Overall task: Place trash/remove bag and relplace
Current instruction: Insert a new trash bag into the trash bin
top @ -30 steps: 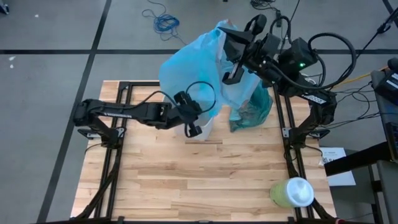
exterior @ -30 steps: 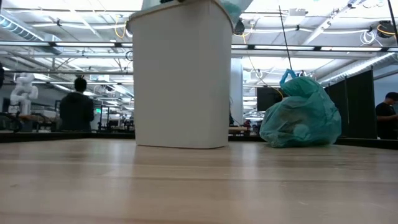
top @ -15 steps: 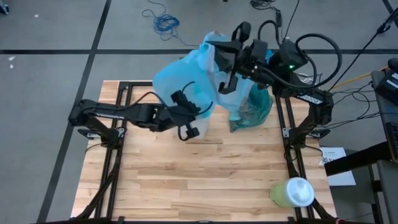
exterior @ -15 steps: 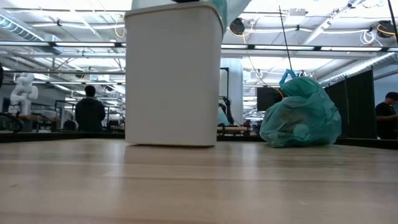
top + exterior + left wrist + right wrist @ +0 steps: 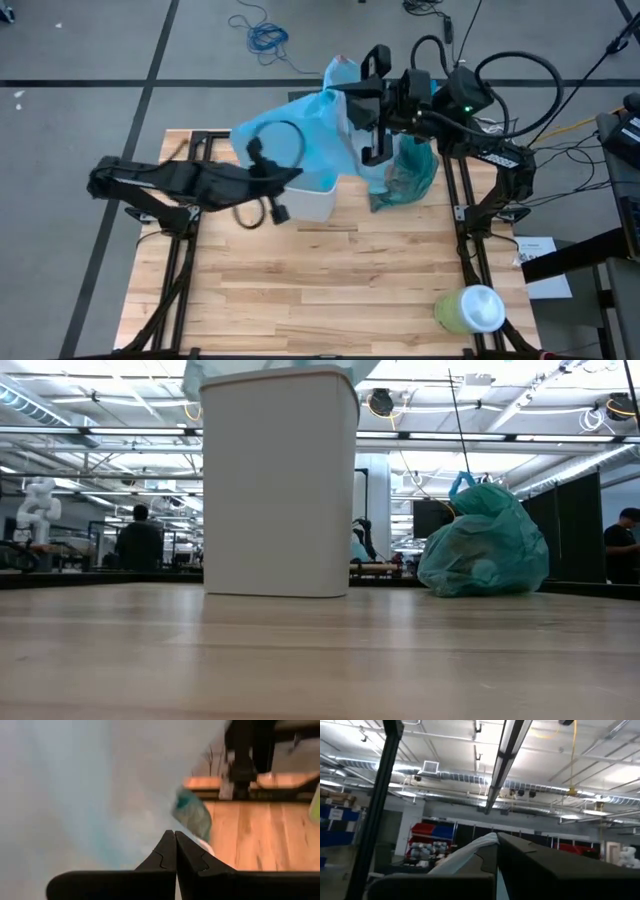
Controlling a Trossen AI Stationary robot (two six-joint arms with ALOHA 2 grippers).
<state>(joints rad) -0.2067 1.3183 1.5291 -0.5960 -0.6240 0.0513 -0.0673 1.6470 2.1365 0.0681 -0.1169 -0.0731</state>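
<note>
A white bin [image 5: 312, 203] stands upright on the wooden table [image 5: 330, 290]; it also shows in the low view [image 5: 280, 480]. A sky-blue bag [image 5: 295, 140] is spread above its mouth, between my two grippers. My left gripper [image 5: 278, 211] is shut by the bin's left side, with the bag's film right in front of its fingers [image 5: 175, 840]. My right gripper [image 5: 365, 112] is shut on the bag above the bin's far right. The full, tied teal bag [image 5: 405, 175] rests on the table right of the bin [image 5: 485, 545]. No loose trash scraps show. My left gripper is shut with the sky-blue film [image 5: 125, 820] lying right at its fingertips; the film lies beyond and under the gripper. The fingers point level toward the table's right. My right gripper pinches a gathered fold of the bag's upper edge [image 5: 477, 847] between its two fingers. The fingers slant upward, and the bag hangs down from them toward the bin, lifted clear of the table.
A pale-green container with a white top [image 5: 470, 308] stands near the table's near right corner. Black frame rails [image 5: 180, 260] run along the table's left and right sides. Bare wood lies in front of the bin. People stand in the room behind the table [image 5: 140, 540].
My left gripper has gone toward the table's left edge. The bag's left part has been drawn out leftward with it and now spreads wider over the bin. The bin has slid a little to the left. The teal bag has stayed where it was.
</note>
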